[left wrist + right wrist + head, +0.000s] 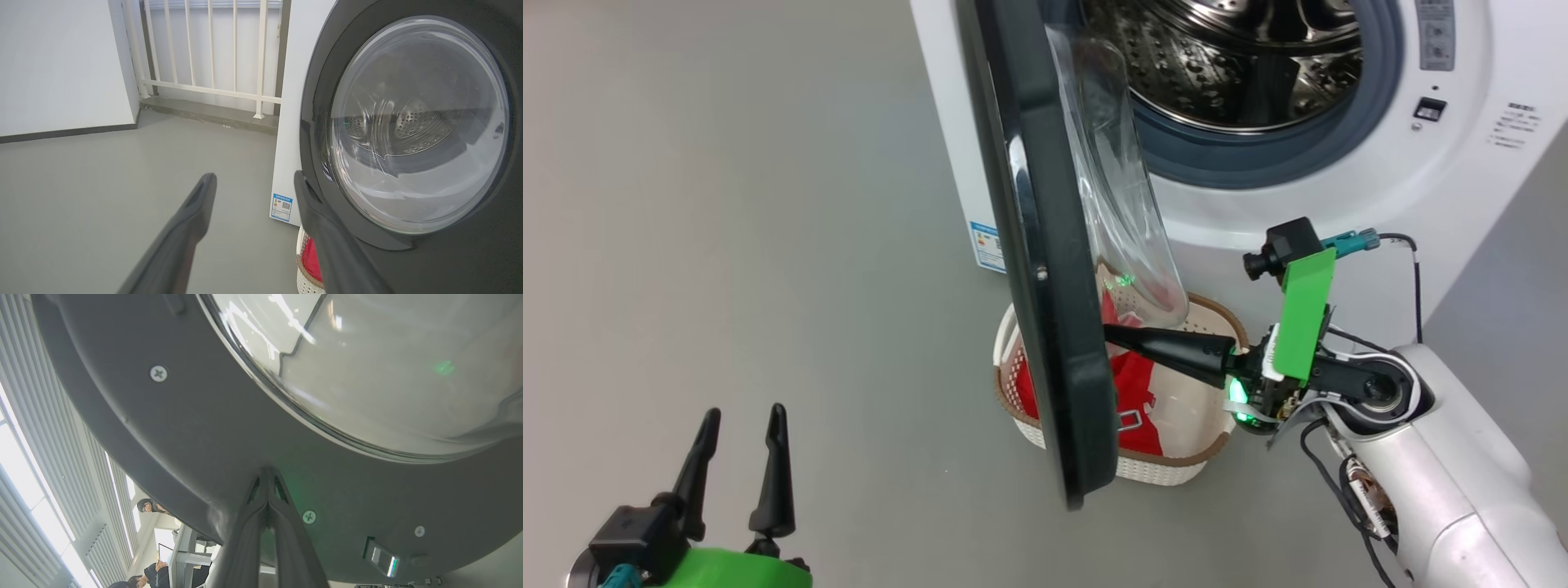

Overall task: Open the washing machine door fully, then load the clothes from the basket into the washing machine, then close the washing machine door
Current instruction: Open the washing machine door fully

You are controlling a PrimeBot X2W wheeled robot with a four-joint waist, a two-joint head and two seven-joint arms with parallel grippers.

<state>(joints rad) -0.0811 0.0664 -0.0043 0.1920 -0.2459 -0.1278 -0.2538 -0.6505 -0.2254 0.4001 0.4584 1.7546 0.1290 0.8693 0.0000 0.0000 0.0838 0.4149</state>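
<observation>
The washing machine (pixel 1339 188) stands at the top with its steel drum (pixel 1225 57) exposed. Its black door (pixel 1045 269) stands swung out, edge-on to the head view, its glass bowl (pixel 1119 204) bulging toward the machine. My right gripper (pixel 1109 332) is shut, its tips pressed against the door's inner face (pixel 229 457) below the glass (pixel 388 363). Behind the door sits the basket (pixel 1217 445) with red clothes (pixel 1134 400) in it, partly hidden. My left gripper (pixel 742 415) hangs open at the lower left, empty, facing the door's outer side (pixel 416 122).
Grey floor (pixel 727 245) spreads to the left of the machine. In the left wrist view a white railing (pixel 212 53) and a white wall (pixel 61 65) stand behind. People at a desk (pixel 151 547) appear in the right wrist view past the door's rim.
</observation>
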